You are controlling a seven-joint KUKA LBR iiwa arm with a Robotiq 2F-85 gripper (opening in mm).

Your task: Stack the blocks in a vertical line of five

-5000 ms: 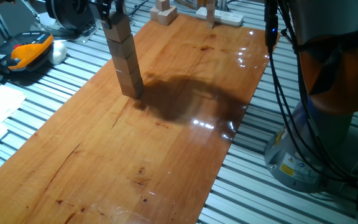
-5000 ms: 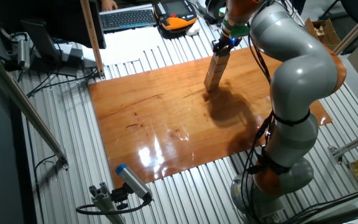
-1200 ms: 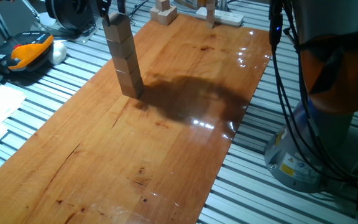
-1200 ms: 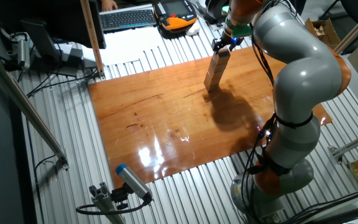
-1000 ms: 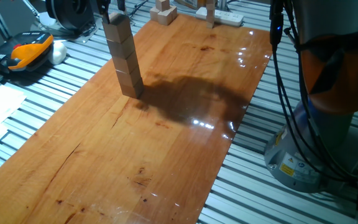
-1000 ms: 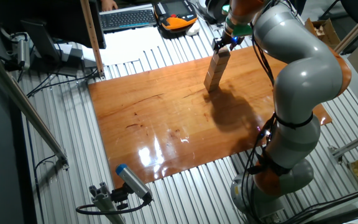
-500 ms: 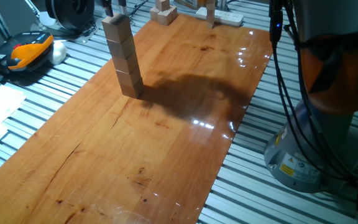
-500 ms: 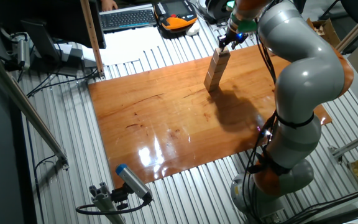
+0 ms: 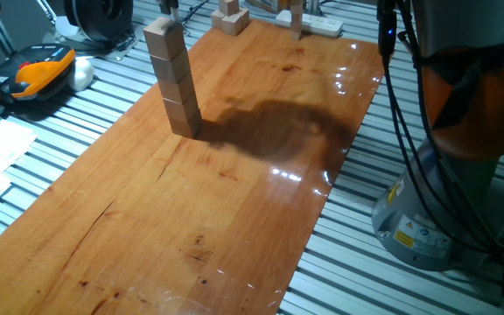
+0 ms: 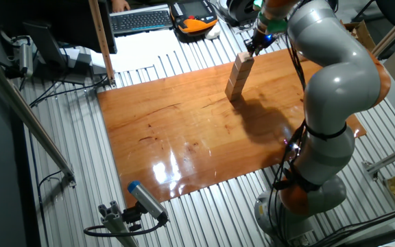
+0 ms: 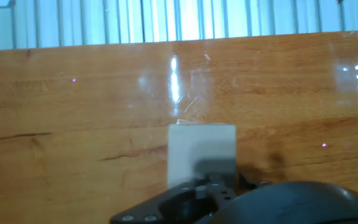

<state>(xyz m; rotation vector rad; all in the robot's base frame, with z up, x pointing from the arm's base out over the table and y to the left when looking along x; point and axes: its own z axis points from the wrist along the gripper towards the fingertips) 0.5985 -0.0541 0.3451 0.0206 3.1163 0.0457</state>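
Tool (image 10: 258, 42) above block stack (image 9: 171, 77), empty, apart.

Arm: grey, jointed, orange bands, bent over from its base. Gripper (image 10: 255, 45): pointing down, holding nothing; finger spread not discernible. Hand view: the dark gripper body (image 11: 241, 202), top block and board show, fingers out of frame.

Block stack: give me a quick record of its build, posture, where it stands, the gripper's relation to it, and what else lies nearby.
stack: blocks in one column, about five; seams hard to count
posture: upright, sides aligned
place: on the wooden board, near its left edge
gripper: just above the top block, apart from it; jaws' state unclear
nearby: loose blocks and a power strip at the far end
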